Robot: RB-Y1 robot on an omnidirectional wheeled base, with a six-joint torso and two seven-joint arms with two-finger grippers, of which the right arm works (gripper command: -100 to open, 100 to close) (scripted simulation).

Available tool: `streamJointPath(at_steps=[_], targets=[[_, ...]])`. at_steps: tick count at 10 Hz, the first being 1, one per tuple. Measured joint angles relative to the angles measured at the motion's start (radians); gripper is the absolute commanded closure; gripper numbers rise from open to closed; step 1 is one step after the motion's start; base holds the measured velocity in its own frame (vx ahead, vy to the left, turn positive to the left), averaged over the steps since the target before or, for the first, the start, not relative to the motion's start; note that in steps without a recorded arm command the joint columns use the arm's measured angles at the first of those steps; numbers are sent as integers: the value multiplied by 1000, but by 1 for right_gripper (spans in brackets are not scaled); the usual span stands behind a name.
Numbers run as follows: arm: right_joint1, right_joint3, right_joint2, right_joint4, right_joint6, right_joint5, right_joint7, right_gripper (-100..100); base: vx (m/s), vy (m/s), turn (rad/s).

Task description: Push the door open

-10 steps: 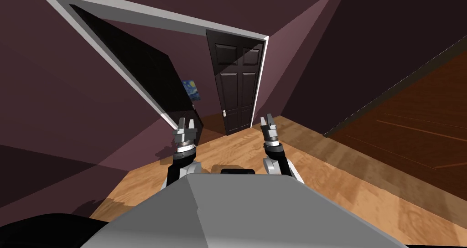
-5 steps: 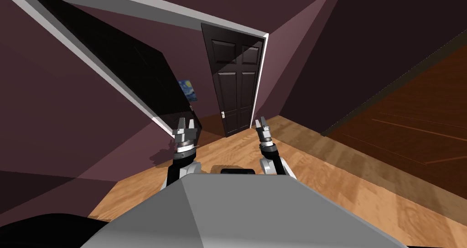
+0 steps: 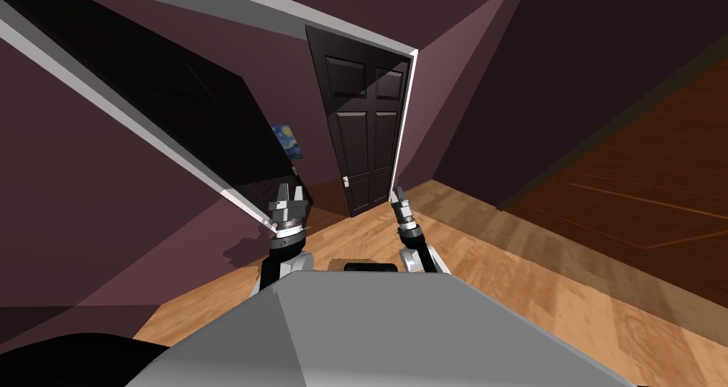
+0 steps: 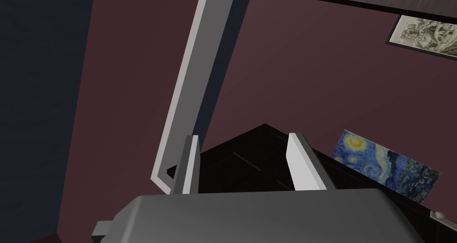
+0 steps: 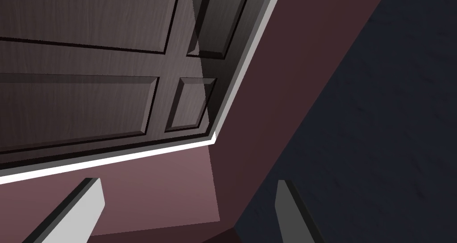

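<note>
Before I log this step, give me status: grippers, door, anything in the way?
Left gripper open, empty. Right gripper open, aimed at wall beside the door frame. Dark door ahead, not yet touched. Nothing seen in the way.

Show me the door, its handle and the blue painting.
door [image 3: 352, 144], head view, a middle panel
handle [image 3: 345, 181], head view, its light plate
blue painting [image 4: 384, 165], left wrist view, its centre
</note>
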Motion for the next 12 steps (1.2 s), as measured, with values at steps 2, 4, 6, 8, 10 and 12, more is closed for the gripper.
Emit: streamJointPath(at_steps=[2,4,6,8,10,12], targets=[[-15,18,-4,51,-15,-3,-7,-100,99,53,-87],[-34,54,-11,109,-23,-6,-18,-100,152,94,-130],[-46,80,-19,153,-27,-9,-29,-100,114,64,-60],[-62,101,-21,196,-34,-11,-35,-100,103,67,-103],[-84,128,-30,255,-43,-17,-48,-100,133,89,-111],[-97,160,-41,293,-41,-20,-61,-100,107,88,-86]])
